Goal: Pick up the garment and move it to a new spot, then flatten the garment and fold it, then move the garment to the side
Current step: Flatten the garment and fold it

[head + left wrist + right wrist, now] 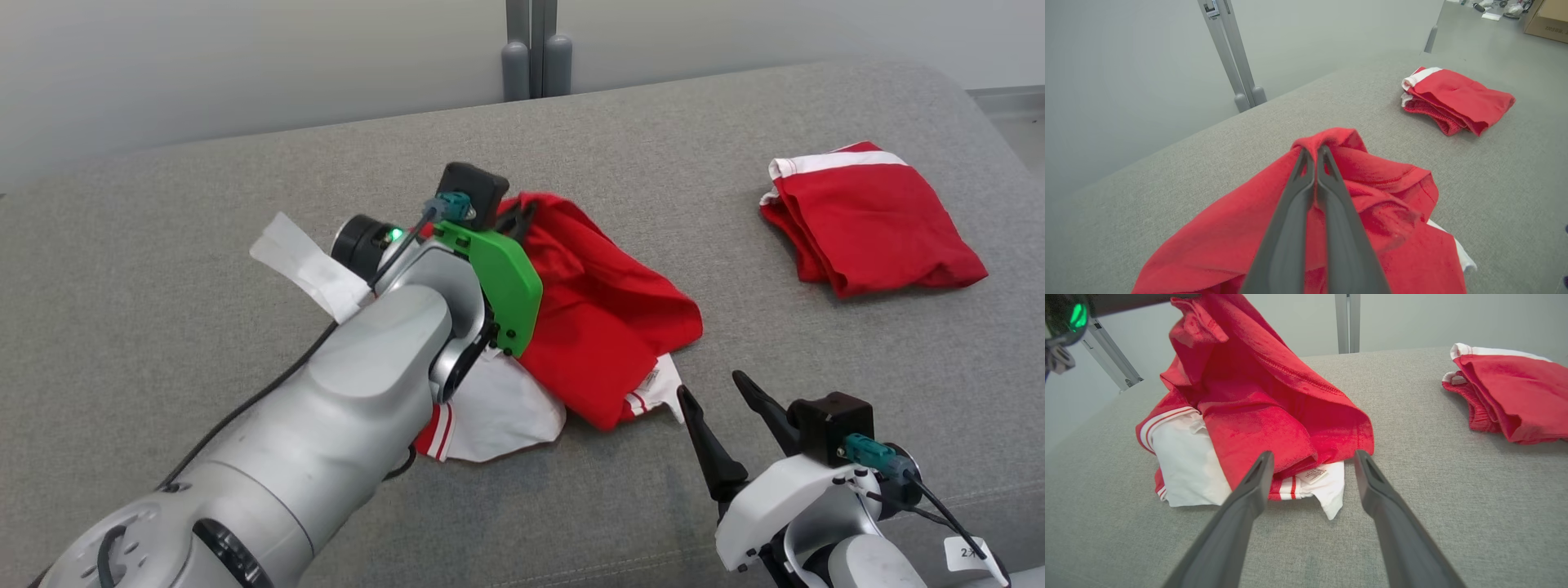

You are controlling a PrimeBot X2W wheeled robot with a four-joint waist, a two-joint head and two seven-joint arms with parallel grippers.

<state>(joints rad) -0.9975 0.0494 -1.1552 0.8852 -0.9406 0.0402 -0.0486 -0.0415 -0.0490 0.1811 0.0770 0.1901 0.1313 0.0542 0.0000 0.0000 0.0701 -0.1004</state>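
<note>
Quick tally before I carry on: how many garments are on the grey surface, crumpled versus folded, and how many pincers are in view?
Crumpled red-and-white garment: 1
Folded red garment: 1
Pincers: 2 (left pincer shut on the crumpled red-and-white garment, right pincer open)
Total: 4

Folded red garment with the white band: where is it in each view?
Head view: folded red garment, upper right.
Left wrist view: folded red garment, upper right.
Right wrist view: folded red garment, right edge, partly cut off.
Shared landmark: grey upright post at the back.
</note>
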